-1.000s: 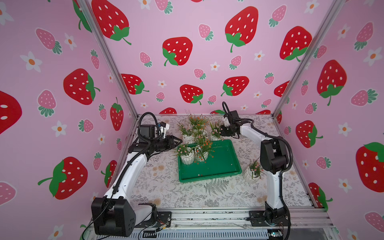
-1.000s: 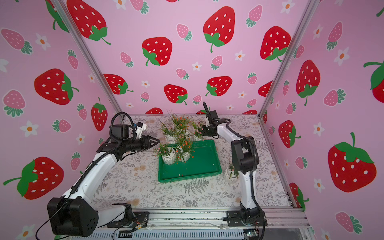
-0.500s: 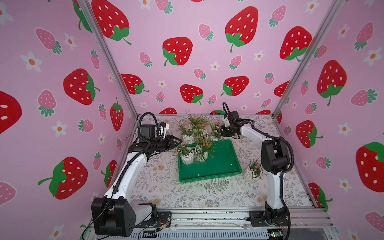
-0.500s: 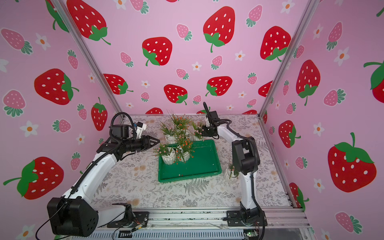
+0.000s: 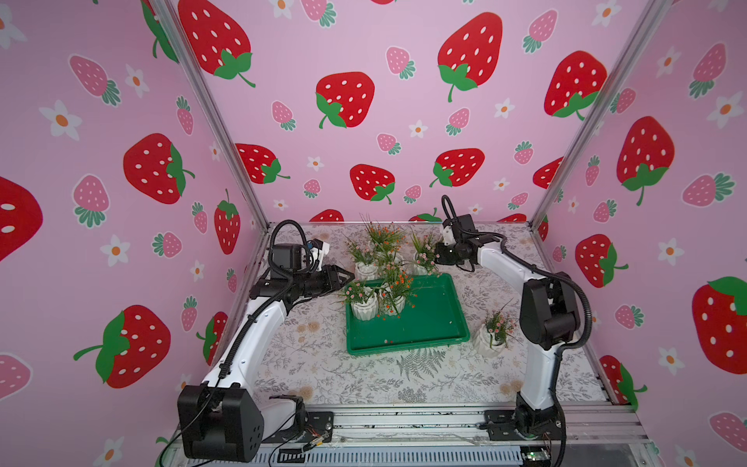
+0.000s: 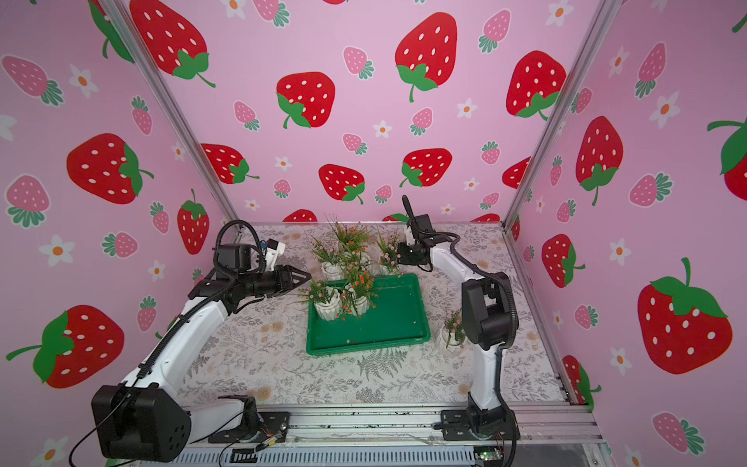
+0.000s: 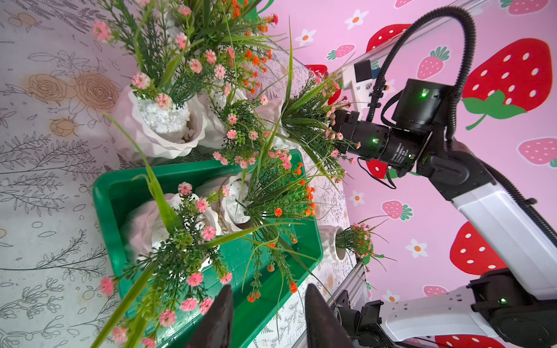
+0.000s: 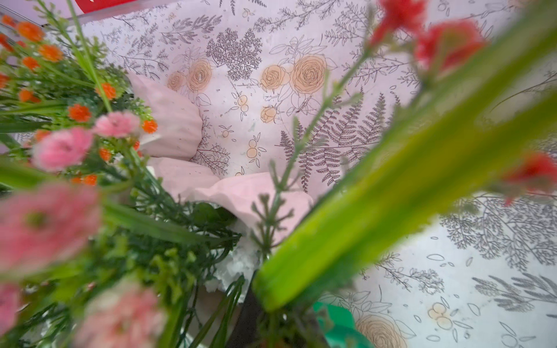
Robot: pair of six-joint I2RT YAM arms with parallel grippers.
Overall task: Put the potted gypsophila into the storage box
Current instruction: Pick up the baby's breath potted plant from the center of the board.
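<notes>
Top views are both showing the right gripper reaching into the foliage of the rear-right pot, which is standing on the table just behind the tray's far right corner. Its jaws are sitting closed, but leaves are hiding the fingers, so whether stems are being pinched cannot be told. The right wrist view is giving blurred blooms and blades close up.

The left gripper is hovering just beside the tray's far left corner, narrowly parted and holding nothing, its 2 fingers showing in the left wrist view.

Inside the tray, a pink pot and an orange pot are standing upright, side by side. A rear-left pot and a rear-middle pot are crowding behind the tray. A lone pot is sitting by the right arm; in a top view the arm's elbow is covering part of this lone pot.

The right gripper is a little higher than 1 second ago; the left arm and most pots are staying put.
</notes>
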